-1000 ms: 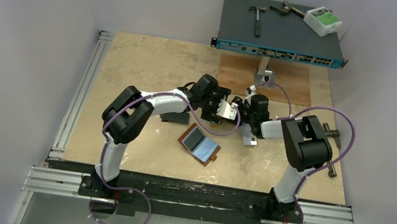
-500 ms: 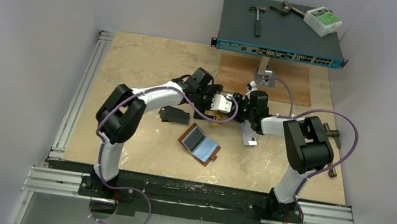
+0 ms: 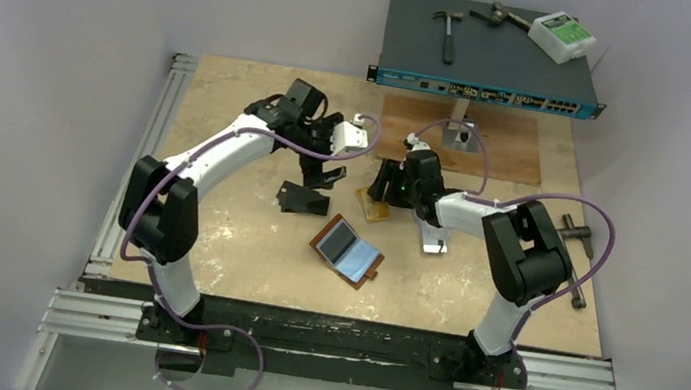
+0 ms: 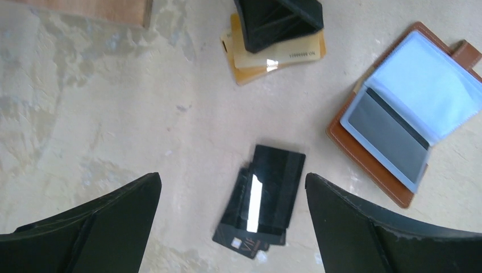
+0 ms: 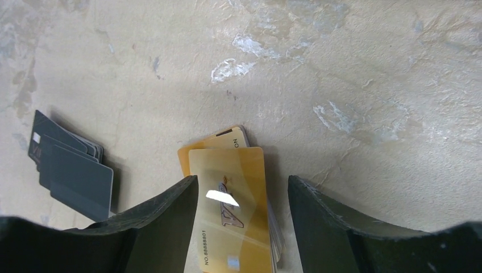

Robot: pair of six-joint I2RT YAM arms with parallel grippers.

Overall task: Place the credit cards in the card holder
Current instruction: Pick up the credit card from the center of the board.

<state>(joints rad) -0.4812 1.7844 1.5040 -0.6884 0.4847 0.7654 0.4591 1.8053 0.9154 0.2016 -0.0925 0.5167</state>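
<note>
One brown card holder (image 3: 348,251) lies open nearest the arm bases on the tabletop (image 3: 232,109), pale blue sleeves facing up, a grey card with a dark stripe showing inside one sleeve. Its snap tab sticks out at the near right corner. Just beyond it to the left sits a small untidy pile of black cards (image 3: 304,199), fanned a little and flat on the surface. To the right, a silvery card (image 3: 433,242) lies partly hidden under the right forearm. A little farther back, between the two arms, a short stack of gold cards (image 3: 375,206) rests flat, apart from the holder. The right pincer (image 5: 240,187) is down at this stack with its fingers spread to either side of the top gold card; a gap shows beside the right-hand finger, so it is released and grips nothing. The left pincer (image 4: 233,187) hangs higher, over the black pile, spread wide and holding nothing. Behind them lies a brown wooden board (image 3: 518,157), and at the far edge stands a dark network switch (image 3: 489,68) carrying hammers (image 3: 449,32) and a small white box (image 3: 562,37).
</note>
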